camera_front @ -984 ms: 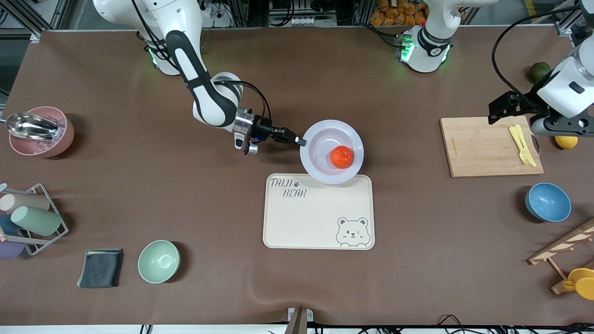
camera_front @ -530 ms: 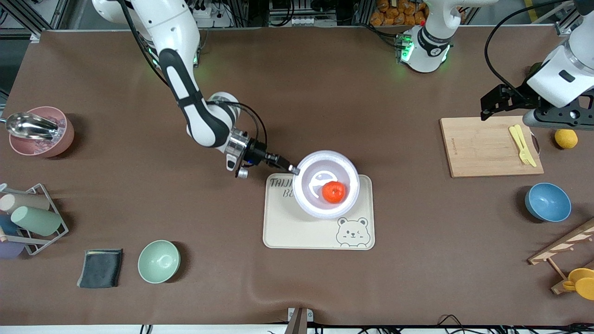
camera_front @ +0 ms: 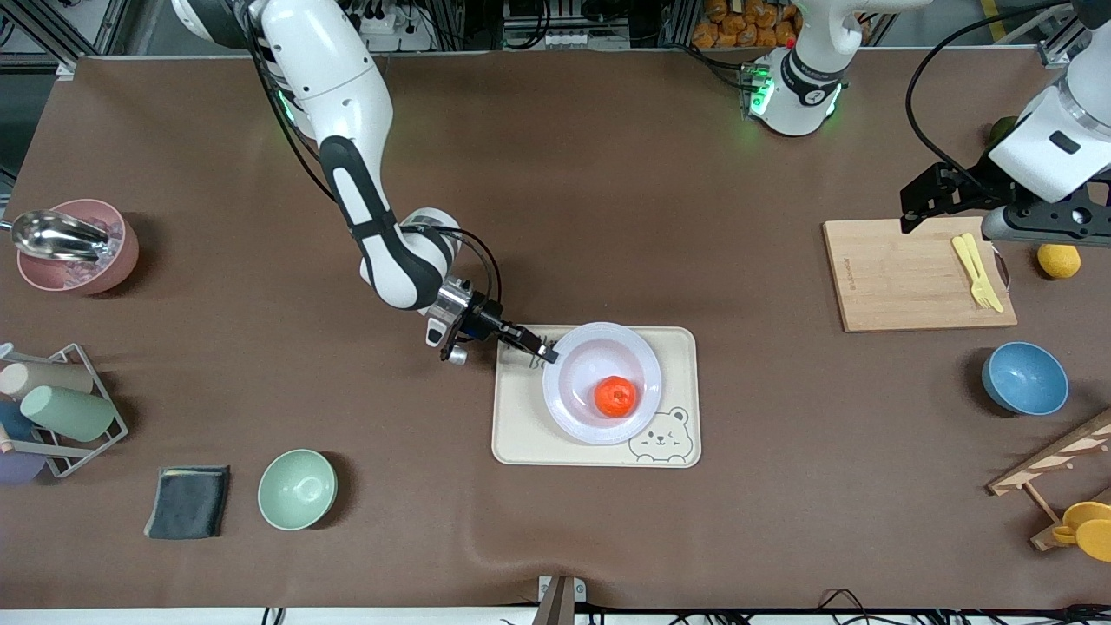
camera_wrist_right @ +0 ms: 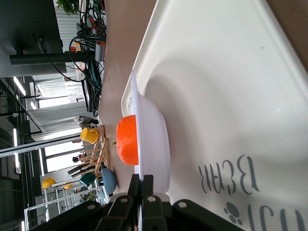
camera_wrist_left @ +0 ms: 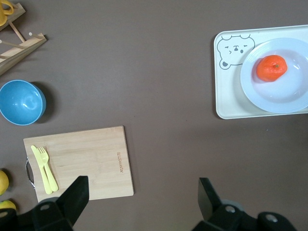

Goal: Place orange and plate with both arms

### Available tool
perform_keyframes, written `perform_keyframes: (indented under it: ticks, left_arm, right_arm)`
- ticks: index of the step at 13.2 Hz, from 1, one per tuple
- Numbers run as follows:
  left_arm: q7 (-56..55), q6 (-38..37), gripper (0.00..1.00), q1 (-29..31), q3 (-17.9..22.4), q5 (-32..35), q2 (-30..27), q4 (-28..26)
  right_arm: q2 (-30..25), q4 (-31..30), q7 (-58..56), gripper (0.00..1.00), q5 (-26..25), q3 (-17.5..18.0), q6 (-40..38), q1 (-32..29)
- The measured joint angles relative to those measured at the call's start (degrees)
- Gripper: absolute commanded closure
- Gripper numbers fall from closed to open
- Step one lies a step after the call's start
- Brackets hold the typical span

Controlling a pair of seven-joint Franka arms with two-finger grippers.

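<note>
Right fingers (camera_front: 548, 353) pinch the plate (camera_front: 576, 382) rim; orange (camera_front: 615, 397) sits inside.

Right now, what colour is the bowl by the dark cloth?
Mint green; the front view shows it best.

We read this as a robotics lab, brown-matted test table (camera_front: 608, 174), aluminium framing (camera_front: 52, 26) and loose cabling (camera_front: 538, 35) along its edge, staged kitchen props like a cutting board (camera_front: 903, 278).
</note>
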Motion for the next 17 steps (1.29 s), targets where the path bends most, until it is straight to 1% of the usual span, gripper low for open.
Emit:
perform_keyframes:
  ticks: [1,3,4,7,10,13,14,17]
  left_arm:
    - [0.0,0.0,0.00,0.0,0.0,0.0,0.0,-0.3]
    - [-0.1,0.0,0.00,-0.1,-0.1,0.0,0.2,-0.6]
    - [-0.1,0.0,0.00,-0.1,-0.2,0.0,0.2,-0.6]
    - [-0.1,0.0,0.00,-0.1,-0.1,0.0,0.2,-0.7]
    - [-0.1,0.0,0.00,-0.1,-0.1,0.0,0.2,-0.7]
    - [-0.1,0.0,0.00,0.0,0.0,0.0,0.2,-0.6]
    - [0.0,0.0,0.00,0.0,0.0,0.0,0.1,-0.6]
    - [0.1,0.0,0.00,0.2,0.4,0.0,0.1,-0.5]
  right_arm:
    - [0.4,0.2,0.0,0.46,-0.2,0.0,0.0,-0.1]
    - [1.2,1.0,0.1,0.46,-1.8,-0.1,0.9,-0.7]
    - [1.4,1.1,1.1,0.46,-4.0,-0.1,1.6,-1.2]
    - [1.4,2.0,11.4,0.46,-16.1,-0.2,2.3,-2.3]
    - [1.2,3.7,22.7,0.47,-27.1,-0.5,2.6,-3.0]
    - [0.4,4.8,33.8,0.47,-41.3,-1.3,2.6,-4.4]
    - [-0.2,5.0,36.3,0.47,-44.9,-1.4,2.3,-5.1]
    - [-2.3,5.1,38.4,0.45,-51.5,-1.8,-3.4,-9.3]
